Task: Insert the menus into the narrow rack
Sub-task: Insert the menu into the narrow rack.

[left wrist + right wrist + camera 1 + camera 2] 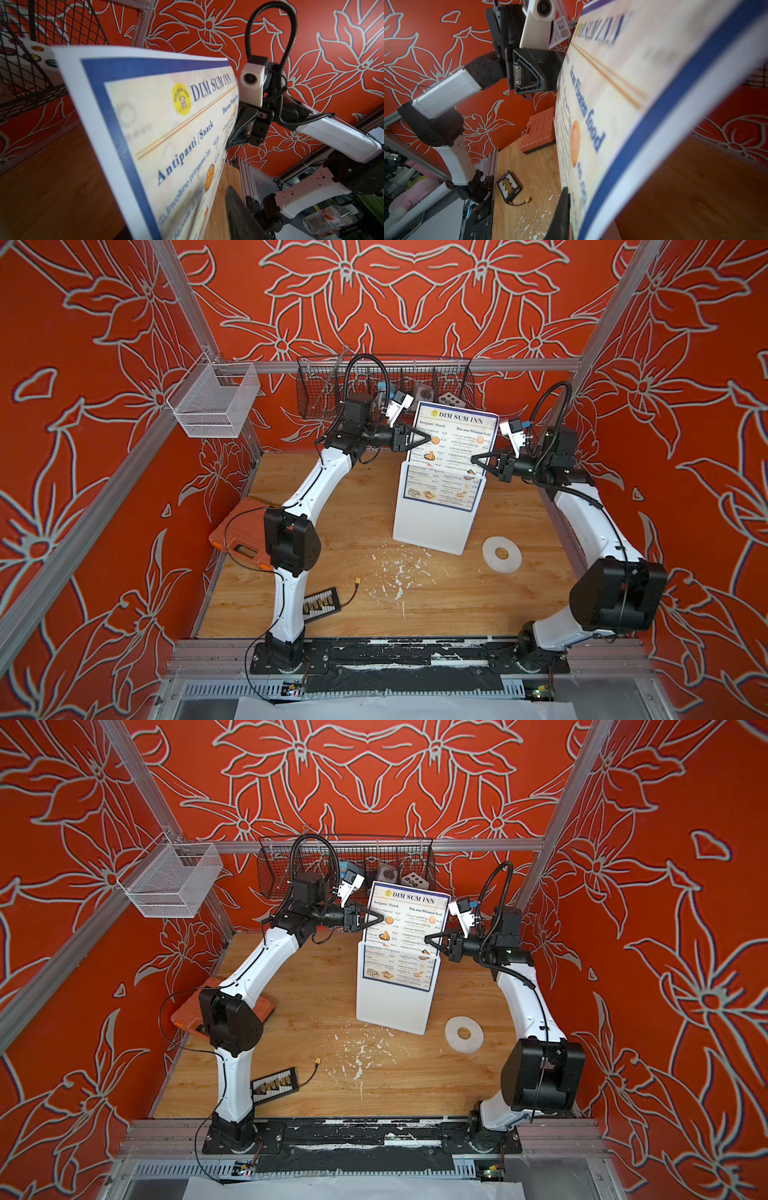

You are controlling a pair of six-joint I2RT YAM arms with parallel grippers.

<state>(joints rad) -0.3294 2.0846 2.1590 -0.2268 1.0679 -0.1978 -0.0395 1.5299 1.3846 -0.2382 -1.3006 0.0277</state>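
We log the menu [455, 431] half seated in the rack [432, 526]. Left gripper [427, 438] jaws look parted; right gripper [478, 459] pinches its right edge. Next, we judge: slide it straight down.

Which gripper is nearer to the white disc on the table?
Right. The right gripper is at the menu edge on the disc side, raised behind the disc; the left gripper is at the menu's opposite edge, farther off.
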